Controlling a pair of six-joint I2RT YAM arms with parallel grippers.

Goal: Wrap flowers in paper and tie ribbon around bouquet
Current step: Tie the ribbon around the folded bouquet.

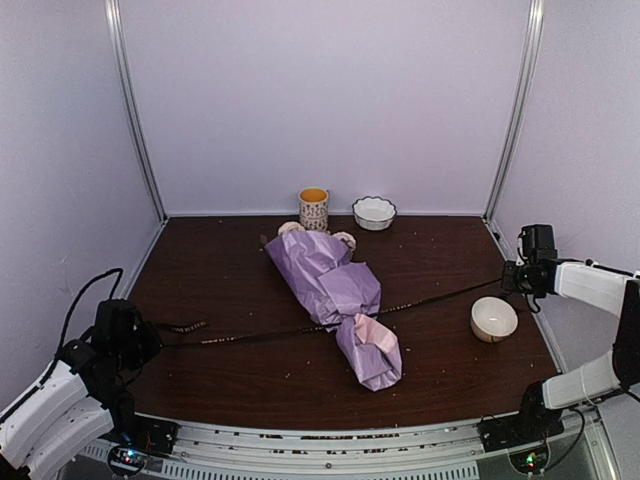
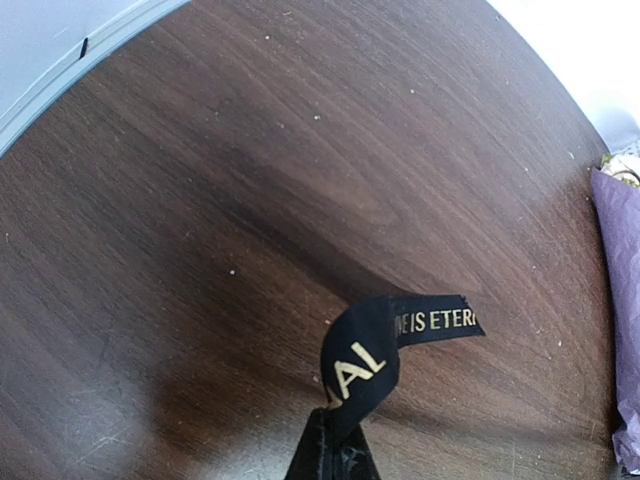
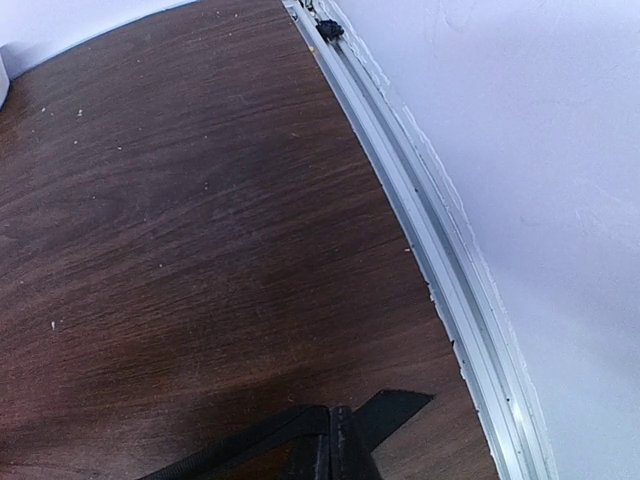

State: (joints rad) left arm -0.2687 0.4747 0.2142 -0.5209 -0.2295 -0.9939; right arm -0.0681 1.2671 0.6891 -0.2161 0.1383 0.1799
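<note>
The bouquet, pale flower heads bundled in crumpled lilac-purple tissue paper, lies mid-way across the dark wooden table, heads toward 11 o'clock and wrapped stem end toward 5 o'clock; the long narrow black ribbon with pale lettering crosses its waist from 8 o'clock to 3 o'clock, though whether it runs over or under the paper cannot be told. The left gripper at 8 o'clock is clamped tight on one end, a short lettered tail curling free past the fingers; the right gripper at 3 o'clock is clamped on the other; held apart like this the band is drawn nearly straight, which I judge readies it for crossing and tying round the bundle. Room is uneven; the right gripper sits just beside the aluminium rail under the side wall, a round white bowl near it toward 4 o'clock; the left has a wall at 9 o'clock; open wood lies inward on both sides; a patterned cup with an orange inside and a scalloped white bowl stand at 12 o'clock, just beyond the heads.
</note>
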